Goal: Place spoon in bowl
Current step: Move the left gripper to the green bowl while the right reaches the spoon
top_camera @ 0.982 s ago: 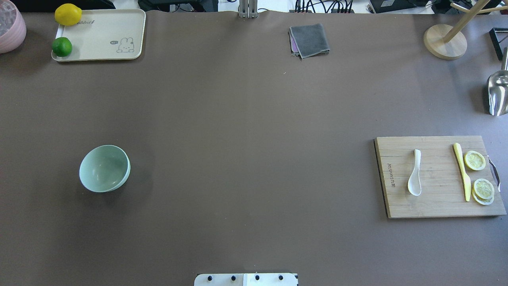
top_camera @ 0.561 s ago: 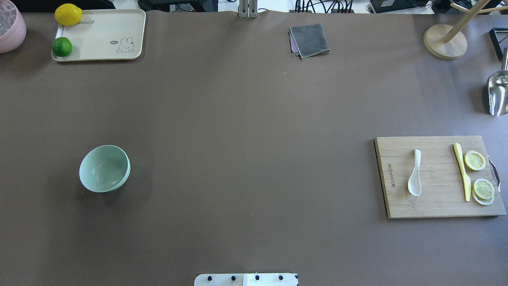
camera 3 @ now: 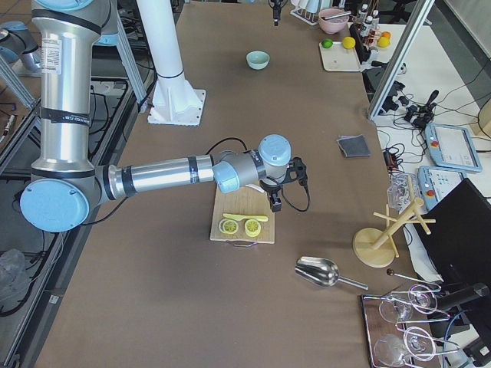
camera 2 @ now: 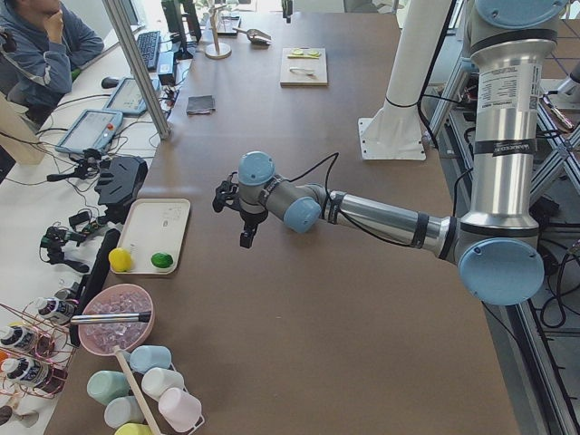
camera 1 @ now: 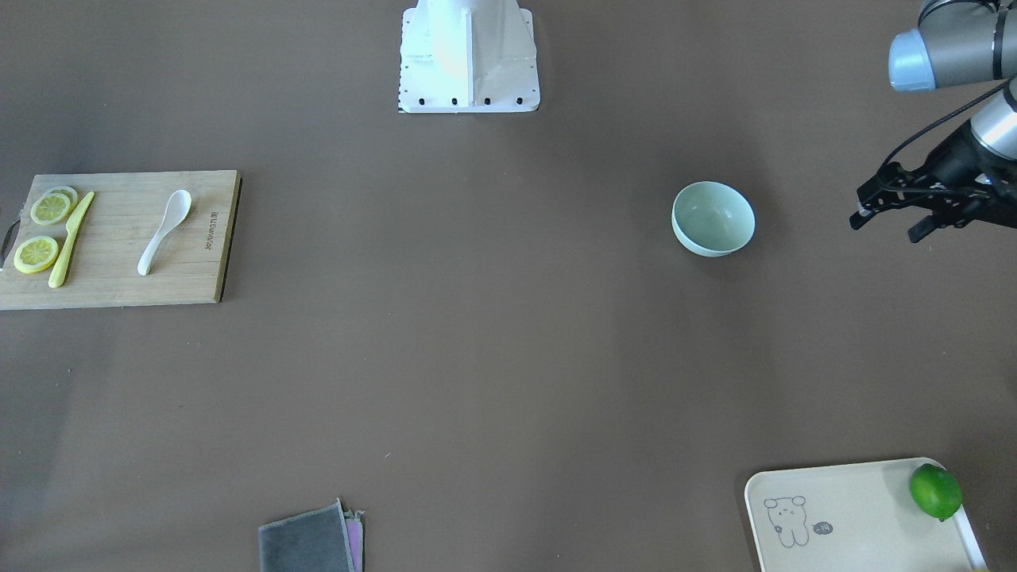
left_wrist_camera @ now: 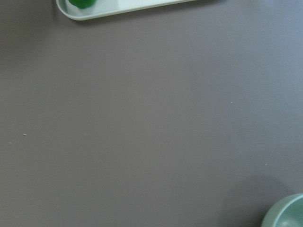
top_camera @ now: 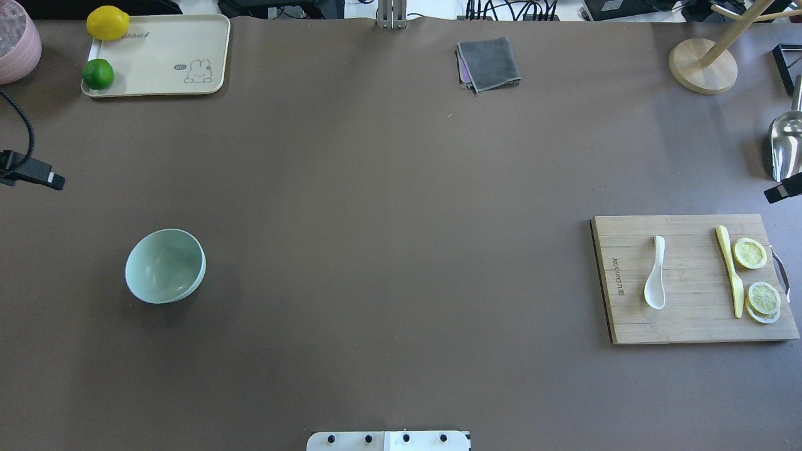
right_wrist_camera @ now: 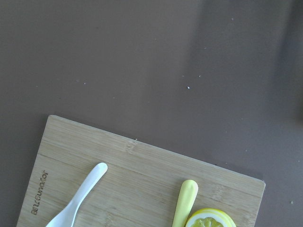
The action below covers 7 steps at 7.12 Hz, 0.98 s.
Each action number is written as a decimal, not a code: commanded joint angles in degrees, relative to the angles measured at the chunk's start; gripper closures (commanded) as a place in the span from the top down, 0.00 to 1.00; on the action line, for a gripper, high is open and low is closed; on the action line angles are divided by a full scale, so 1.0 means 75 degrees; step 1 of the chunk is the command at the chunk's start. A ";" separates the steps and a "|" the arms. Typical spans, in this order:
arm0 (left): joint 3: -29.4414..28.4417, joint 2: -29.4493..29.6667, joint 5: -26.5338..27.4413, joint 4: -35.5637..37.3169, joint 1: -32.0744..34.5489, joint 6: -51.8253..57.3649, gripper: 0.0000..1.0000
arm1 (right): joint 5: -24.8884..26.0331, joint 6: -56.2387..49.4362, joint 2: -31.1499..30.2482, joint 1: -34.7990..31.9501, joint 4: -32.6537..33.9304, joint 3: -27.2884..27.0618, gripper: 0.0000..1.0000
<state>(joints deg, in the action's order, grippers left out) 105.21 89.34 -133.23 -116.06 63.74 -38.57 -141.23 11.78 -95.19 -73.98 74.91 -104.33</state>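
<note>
front-facing view: the spoon (camera 1: 163,233) is laid on the cutting board (camera 1: 183,278), well apart from the left gripper (camera 1: 885,229), whose fingers are spread with nothing held, near the bowl (camera 1: 713,218). overhead view: the right gripper (top_camera: 782,189) is cut off at the edge, near the board; its opening cannot be told. both grippers were out of view earlier; spoon and bowl are unmoved.
</note>
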 commanded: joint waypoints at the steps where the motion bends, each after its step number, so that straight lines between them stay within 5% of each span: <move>1: 0.0211 0.0019 0.0592 -0.0158 -0.1112 -0.0799 0.97 | 0.0104 0.0315 -0.0011 0.0568 -0.0250 0.0035 1.00; 7: -0.0293 0.0370 0.1251 -0.0147 -0.2474 -0.0880 0.86 | 0.0221 0.1347 0.0012 0.1496 -0.0250 0.0235 0.99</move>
<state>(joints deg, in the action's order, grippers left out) 103.40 91.97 -125.53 -117.21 46.73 -45.08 -139.87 21.62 -94.89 -63.36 73.08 -102.61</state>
